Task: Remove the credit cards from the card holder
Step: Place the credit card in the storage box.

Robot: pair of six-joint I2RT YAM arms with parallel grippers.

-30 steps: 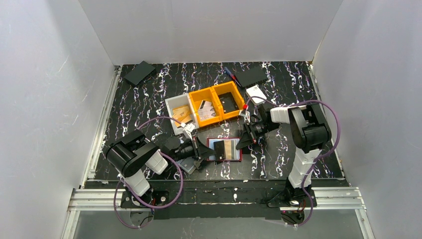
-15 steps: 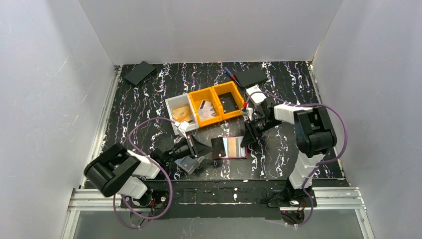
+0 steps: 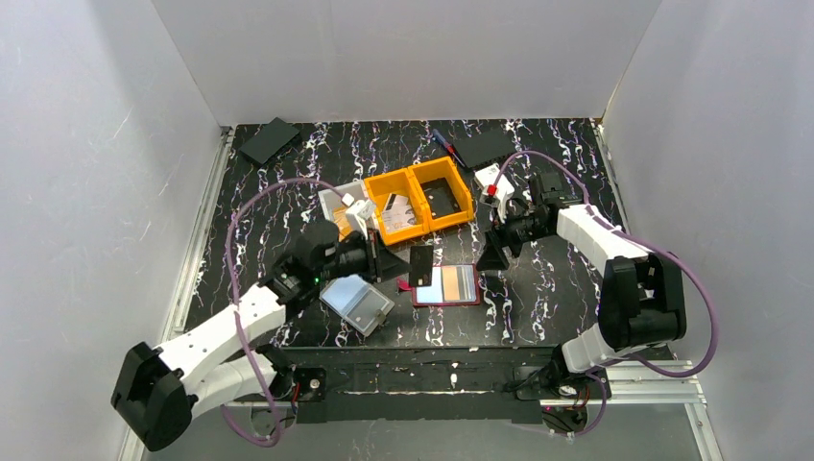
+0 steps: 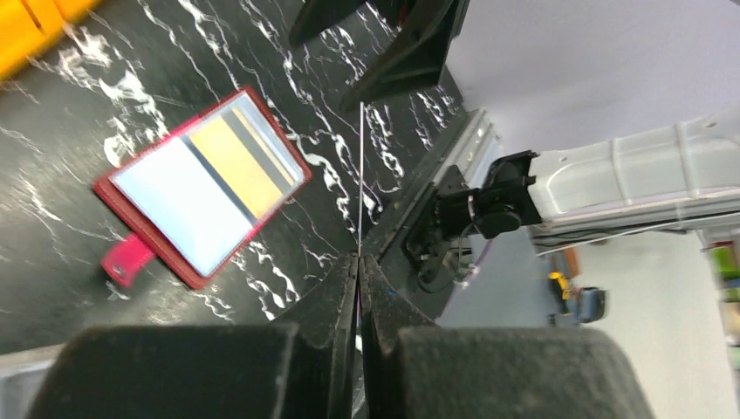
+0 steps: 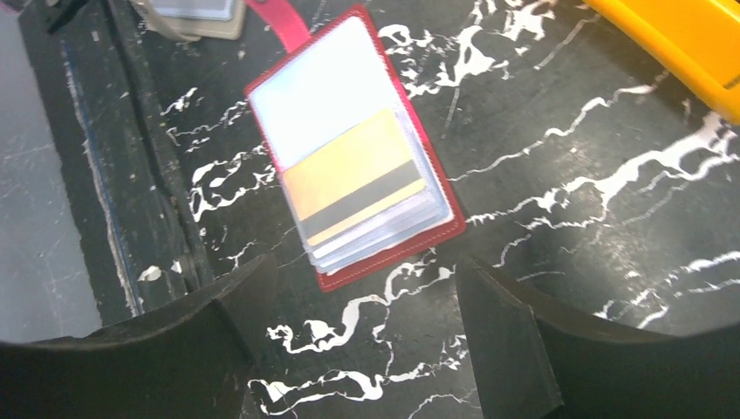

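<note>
Left gripper pressed together on one dark card, held broad face up above the surface. Just beyond its tips the red card holder lies open and flat, a tan-orange card inside. Right gripper spread wide, hovering over the holder's far side. Surface is a black, white-veined table. Yellow bins stand behind both grippers. White walls enclose three sides.

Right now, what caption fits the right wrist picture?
Open right claw above the open red card holder, a striped tan card inside.

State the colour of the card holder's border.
Red; the card holder shows best in the right wrist view.
</note>
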